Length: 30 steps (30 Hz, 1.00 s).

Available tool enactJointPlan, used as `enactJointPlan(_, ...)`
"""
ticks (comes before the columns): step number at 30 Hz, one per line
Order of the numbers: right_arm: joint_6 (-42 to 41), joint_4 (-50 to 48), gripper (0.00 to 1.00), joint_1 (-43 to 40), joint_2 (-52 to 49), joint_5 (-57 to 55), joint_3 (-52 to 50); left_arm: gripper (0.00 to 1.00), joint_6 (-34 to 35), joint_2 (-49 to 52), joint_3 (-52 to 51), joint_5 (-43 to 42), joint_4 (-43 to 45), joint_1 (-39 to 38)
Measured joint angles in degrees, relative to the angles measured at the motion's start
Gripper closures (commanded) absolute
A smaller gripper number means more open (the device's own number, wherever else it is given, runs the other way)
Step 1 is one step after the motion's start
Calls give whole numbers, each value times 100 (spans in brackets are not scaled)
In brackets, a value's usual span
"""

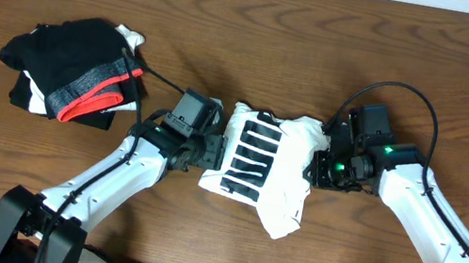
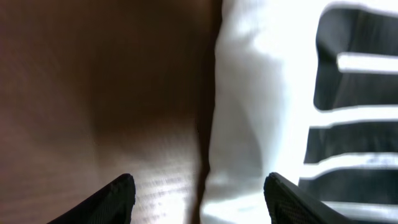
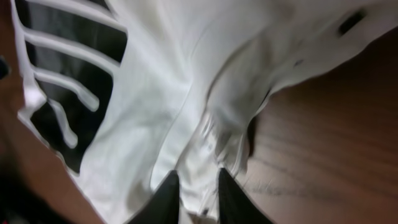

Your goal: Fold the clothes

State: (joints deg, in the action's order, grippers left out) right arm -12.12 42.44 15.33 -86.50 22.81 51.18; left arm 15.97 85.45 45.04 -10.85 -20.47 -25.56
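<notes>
Mid-fold: white cotton T-shirt [image 1: 285, 197] lying at the counter's [image 1: 253, 20] centre, half bundled, black block lettering [image 1: 254, 159] facing up. Left pincer [image 2: 199, 186] released, straddling the shirt's soft edge. Right pincer [image 3: 194, 193] nearly closed around a puckered pleat; clamped or loosed, cannot tell. Next, probably: take 2 edges, smooth the limp, wrinkled cloth, fold again.
</notes>
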Motion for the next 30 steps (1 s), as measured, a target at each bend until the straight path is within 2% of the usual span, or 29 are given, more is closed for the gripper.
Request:
enactJointPlan(5, 4, 101, 71, 90, -7, 175, -26, 32, -68, 0, -2, -151, -116, 2)
enactJointPlan(11, -68, -4, 71, 293, -188, 223, -81, 36, -271, 0, -44, -511, -118, 2)
enactJointPlan(19, -190, -142, 78, 415, -313, 337, -101, 42, -793, 15, -44, -1038, -109, 0)
enactJointPlan(23, -275, -321, 79, 564, -450, 411, -103, 51, -970, 245, -44, -1152, -94, 2)
enactJointPlan(27, -367, -275, 84, 693, -619, 422, -105, 60, -1036, 581, -46, -1176, -92, 2)
enactJointPlan(30, -404, -308, 92, 704, -662, 417, -111, 64, -1047, 750, -46, -1180, -39, 2)
